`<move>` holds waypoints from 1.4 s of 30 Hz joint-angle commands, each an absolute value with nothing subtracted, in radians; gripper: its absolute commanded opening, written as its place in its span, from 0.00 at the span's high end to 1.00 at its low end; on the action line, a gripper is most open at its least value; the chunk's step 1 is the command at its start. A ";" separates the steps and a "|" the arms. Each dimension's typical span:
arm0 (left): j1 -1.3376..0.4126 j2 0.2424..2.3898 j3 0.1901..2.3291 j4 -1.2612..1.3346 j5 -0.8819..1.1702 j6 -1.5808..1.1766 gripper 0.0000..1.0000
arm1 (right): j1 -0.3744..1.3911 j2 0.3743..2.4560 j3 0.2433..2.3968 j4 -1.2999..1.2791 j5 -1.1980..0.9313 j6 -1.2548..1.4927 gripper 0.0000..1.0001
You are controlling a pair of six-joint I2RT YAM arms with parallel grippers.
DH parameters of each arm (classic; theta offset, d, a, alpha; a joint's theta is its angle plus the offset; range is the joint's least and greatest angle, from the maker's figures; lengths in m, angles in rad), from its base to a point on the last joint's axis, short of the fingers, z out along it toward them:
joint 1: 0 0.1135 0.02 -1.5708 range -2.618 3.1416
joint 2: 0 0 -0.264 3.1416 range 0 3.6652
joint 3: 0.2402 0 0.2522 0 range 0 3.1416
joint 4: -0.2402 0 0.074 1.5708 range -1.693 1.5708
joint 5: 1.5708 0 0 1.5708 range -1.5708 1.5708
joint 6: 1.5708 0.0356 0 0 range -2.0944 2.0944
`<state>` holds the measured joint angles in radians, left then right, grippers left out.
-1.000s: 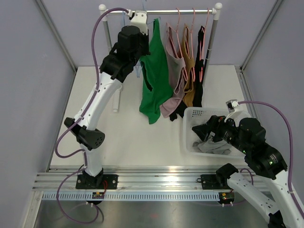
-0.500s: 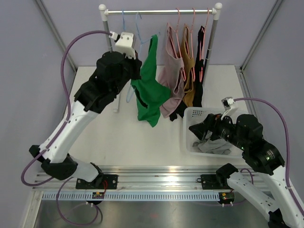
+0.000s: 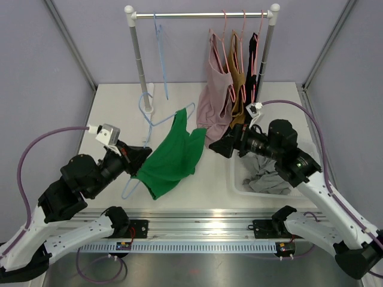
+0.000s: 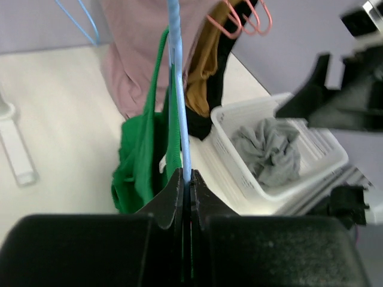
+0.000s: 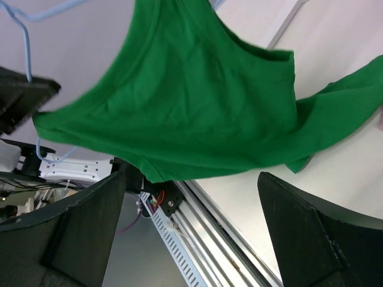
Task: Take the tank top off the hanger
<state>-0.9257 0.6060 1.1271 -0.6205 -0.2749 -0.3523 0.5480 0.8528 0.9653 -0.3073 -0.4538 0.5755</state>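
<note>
A green tank top [image 3: 170, 160] hangs on a light blue hanger [image 3: 151, 123], held well above the table in front of the rack. My left gripper [image 3: 139, 159] is shut on the hanger's wire [image 4: 181, 143], with the green tank top [image 4: 140, 164] draped just beyond the jaws. My right gripper [image 3: 222, 146] is open and empty, just right of the top's hem. In the right wrist view the green tank top [image 5: 191, 95] fills the frame above the open fingers [image 5: 305, 227], and the hanger's hook [image 5: 24, 42] shows at upper left.
A clothes rail [image 3: 203, 14] at the back holds pink [image 3: 216, 95], tan and black garments on pink hangers and an empty blue hanger [image 3: 160, 54]. A white basket [image 3: 238, 179] with grey cloth [image 3: 263, 179] stands at the right. Metal rails run along the table's near edge.
My left arm has pulled the hanger with the green top off the rail and down toward the near table. My right gripper has moved left from above the basket toward the top.
</note>
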 commanded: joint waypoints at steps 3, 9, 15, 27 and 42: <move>-0.931 0.436 0.961 -0.555 -0.083 -0.480 1.00 | 0.721 1.004 1.012 -0.123 -0.273 0.572 0.00; -0.931 0.313 0.890 -0.587 -0.052 -0.561 1.00 | 0.859 1.187 1.090 -0.051 -0.069 0.514 0.12; -0.931 0.310 0.856 -0.617 -0.008 -0.584 1.00 | 0.911 1.325 1.183 -0.057 0.035 0.460 0.18; -0.931 0.301 0.848 -0.633 -0.041 -0.589 1.00 | 0.925 1.367 1.192 -0.067 0.094 0.417 0.79; -0.931 0.293 0.910 -0.802 -0.006 -0.514 1.00 | 0.809 1.361 1.217 -0.311 0.393 0.316 1.00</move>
<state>-0.9283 0.3138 0.8516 -0.7807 -0.0586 -0.5480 0.8745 1.3602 1.1667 -0.2531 0.2665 0.3687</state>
